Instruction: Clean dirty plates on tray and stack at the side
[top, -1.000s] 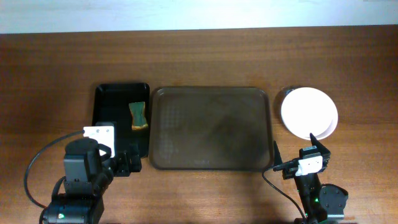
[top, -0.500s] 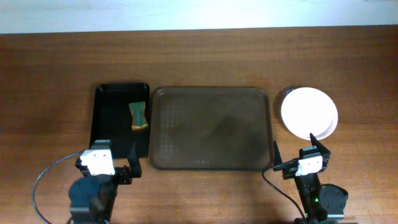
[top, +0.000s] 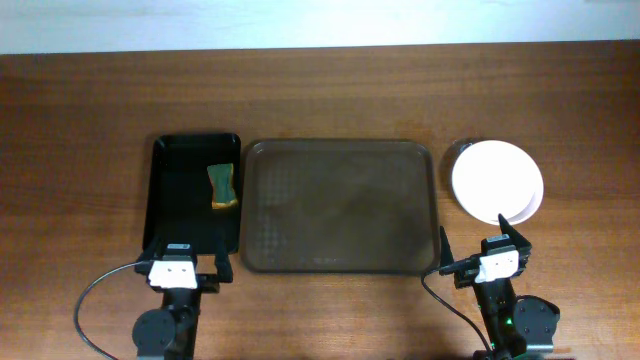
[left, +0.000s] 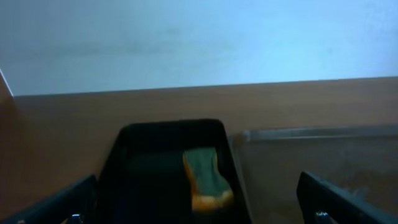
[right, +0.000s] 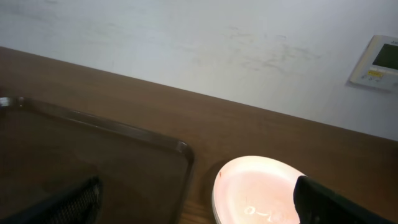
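The large dark brown tray (top: 340, 205) lies mid-table with nothing on it; its rim shows in the right wrist view (right: 124, 134) and the left wrist view (left: 323, 134). The white plates (top: 497, 180) sit stacked to the right of the tray, the top one clean in the overhead view; in the right wrist view the stack (right: 261, 186) shows a faint pinkish sheen. My left gripper (top: 215, 258) is open and empty at the table's front edge, below the black tray. My right gripper (top: 478, 245) is open and empty, in front of the plates.
A smaller black tray (top: 180, 195) left of the brown tray holds a green and yellow sponge (top: 223, 187), which also shows in the left wrist view (left: 205, 177). A white wall with a small control panel (right: 376, 62) is behind the table.
My left arm has drawn back toward the table's front edge and folded down. The right arm, plates and trays have not moved.
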